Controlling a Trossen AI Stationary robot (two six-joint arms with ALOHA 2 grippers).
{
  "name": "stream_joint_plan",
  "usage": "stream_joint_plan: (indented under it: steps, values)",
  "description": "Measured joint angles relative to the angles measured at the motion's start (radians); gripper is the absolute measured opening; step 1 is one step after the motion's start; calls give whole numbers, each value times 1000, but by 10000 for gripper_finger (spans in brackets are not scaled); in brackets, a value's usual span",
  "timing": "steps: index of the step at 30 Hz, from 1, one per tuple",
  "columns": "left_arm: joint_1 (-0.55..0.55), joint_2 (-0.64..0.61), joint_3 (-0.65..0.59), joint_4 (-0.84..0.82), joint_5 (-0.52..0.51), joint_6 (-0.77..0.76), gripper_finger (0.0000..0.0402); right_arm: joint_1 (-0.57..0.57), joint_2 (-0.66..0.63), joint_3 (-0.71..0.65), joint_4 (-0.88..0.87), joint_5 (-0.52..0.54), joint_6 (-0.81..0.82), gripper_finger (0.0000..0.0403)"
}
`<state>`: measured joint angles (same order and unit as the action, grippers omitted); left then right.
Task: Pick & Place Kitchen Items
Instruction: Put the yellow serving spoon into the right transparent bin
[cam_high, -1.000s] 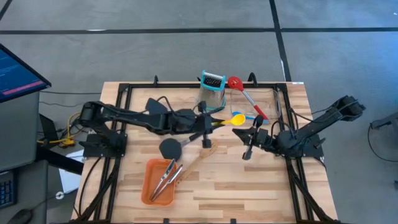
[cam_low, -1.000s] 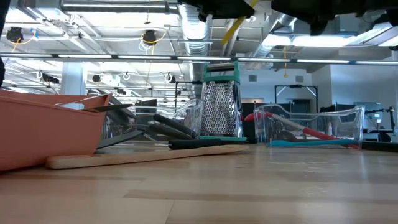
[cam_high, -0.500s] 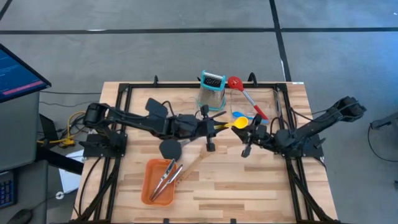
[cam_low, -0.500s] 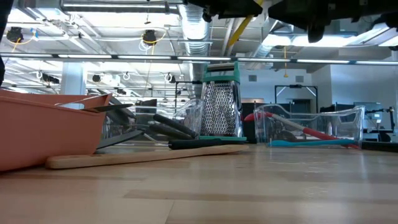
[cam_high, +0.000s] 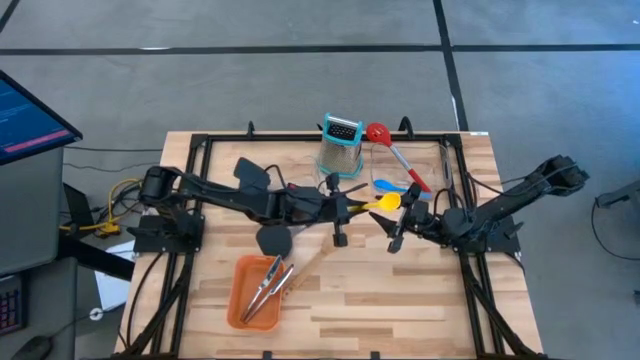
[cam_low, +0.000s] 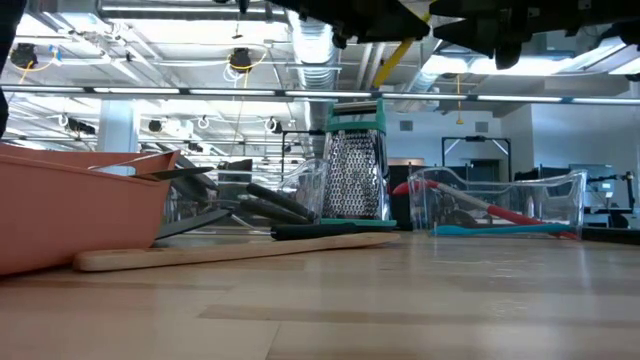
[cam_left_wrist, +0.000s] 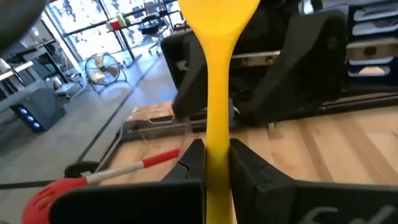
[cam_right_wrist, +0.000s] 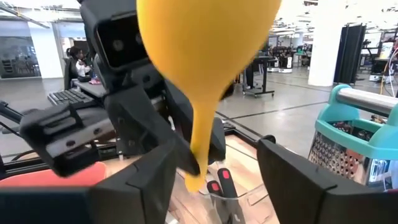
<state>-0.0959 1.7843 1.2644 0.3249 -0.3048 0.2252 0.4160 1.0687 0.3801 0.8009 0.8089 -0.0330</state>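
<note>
No readable writing is showing anywhere. The left gripper (cam_high: 347, 206) is clamping the handle of the yellow spoon (cam_high: 383, 203) in mid-air above the table's (cam_high: 400, 300) middle. The right gripper (cam_high: 397, 220) is facing it with fingers spread wide either side of the spoon's bowl, gripping nothing. In the low view, both grippers are cut off at the top edge.
</note>
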Motion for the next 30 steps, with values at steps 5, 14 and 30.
stream_joint_plan:
  steps: [5,14,30]
  values:
    - [0,34,0,10,6,-26,7,0,0,0,0,-1,0,228]
    - [-4,34,0,55,42,-48,7,0,0,0,0,-25,-3,171]
    - [-3,34,0,74,69,-72,8,1,0,0,9,-43,-35,18]
